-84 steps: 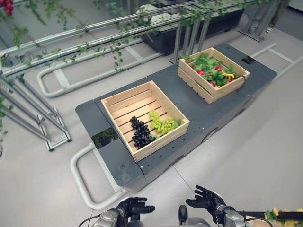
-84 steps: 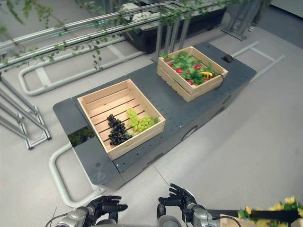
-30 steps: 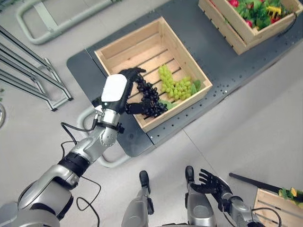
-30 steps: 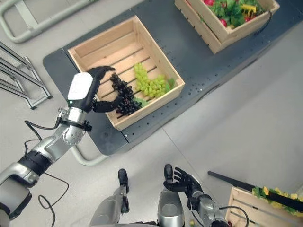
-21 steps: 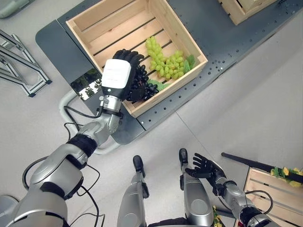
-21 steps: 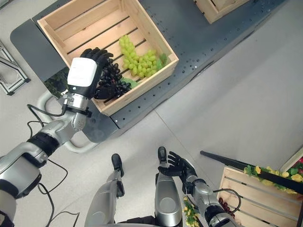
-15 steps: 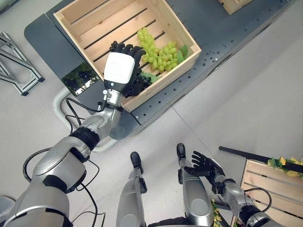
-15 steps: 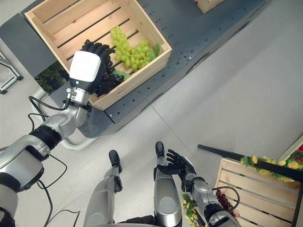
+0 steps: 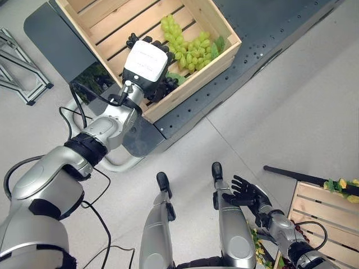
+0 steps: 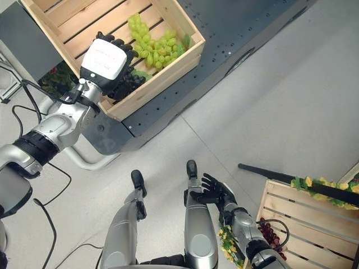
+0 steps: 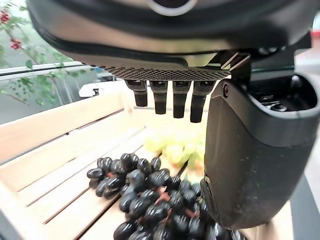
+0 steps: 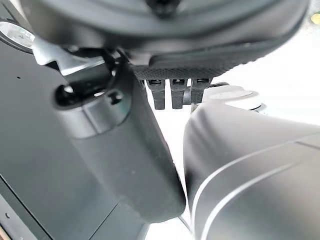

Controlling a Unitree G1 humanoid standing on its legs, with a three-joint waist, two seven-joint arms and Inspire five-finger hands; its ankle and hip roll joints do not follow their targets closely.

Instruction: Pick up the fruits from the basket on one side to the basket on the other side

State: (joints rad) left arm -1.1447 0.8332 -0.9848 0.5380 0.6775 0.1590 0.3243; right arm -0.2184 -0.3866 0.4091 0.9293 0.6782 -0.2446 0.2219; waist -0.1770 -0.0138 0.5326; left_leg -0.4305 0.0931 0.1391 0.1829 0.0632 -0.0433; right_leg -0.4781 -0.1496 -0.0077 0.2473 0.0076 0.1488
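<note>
The left hand (image 9: 147, 63) is hovering with relaxed fingers over the black grapes (image 11: 150, 200) in the wooden crate (image 9: 190, 84), gripping nothing; the right hand (image 9: 245, 194) is hanging slack.

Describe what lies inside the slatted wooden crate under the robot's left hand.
The slatted wooden crate holds green grapes and dark purple grapes; the left hand covers part of the dark bunch.

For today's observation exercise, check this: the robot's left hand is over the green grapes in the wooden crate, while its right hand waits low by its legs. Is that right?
Not quite. The left hand is over the dark grapes, not the green grapes, which lie beside it in the wooden crate; the left wrist view shows this. The right hand does wait low by the legs.
</note>
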